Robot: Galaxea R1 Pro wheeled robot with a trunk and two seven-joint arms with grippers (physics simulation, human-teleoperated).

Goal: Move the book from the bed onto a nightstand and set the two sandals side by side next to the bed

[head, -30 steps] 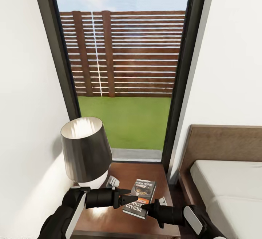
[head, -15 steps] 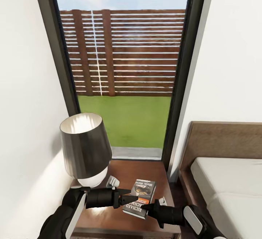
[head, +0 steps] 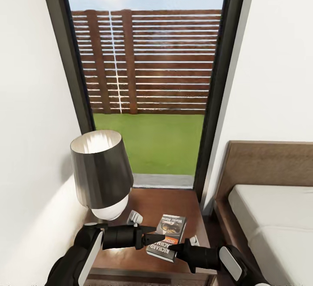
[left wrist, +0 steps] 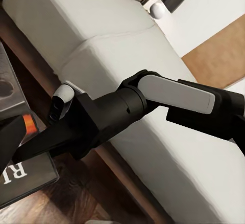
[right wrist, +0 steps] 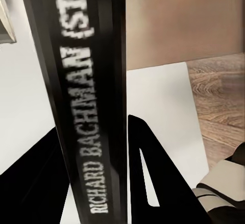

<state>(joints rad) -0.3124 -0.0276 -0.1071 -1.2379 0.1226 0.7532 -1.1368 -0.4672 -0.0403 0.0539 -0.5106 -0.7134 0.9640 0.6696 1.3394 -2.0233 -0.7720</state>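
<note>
The book [head: 167, 236], dark with an orange band and white lettering, lies cover up over the nightstand [head: 174, 201], near its front edge. My right gripper [head: 174, 247] is shut on its right edge. In the right wrist view the spine [right wrist: 87, 106] stands clamped between the two black fingers. My left gripper [head: 159, 233] is open, with its tips at the book's left edge. One of its fingers [left wrist: 10, 137] hangs over the cover [left wrist: 20, 178]. I cannot tell whether the book rests on the top. The bed [head: 274, 220] lies at the right. The sandals are out of view.
A dark-shaded table lamp [head: 101, 170] with a white base stands on the nightstand's back left corner. Behind is a tall dark-framed window [head: 148, 81] showing fence and grass. A white wall closes in on the left. The bed's wooden headboard [head: 269, 164] rises right of the nightstand.
The whole picture has shifted a little upward, so the camera has moved. Both grippers and the book keep their places relative to each other.
</note>
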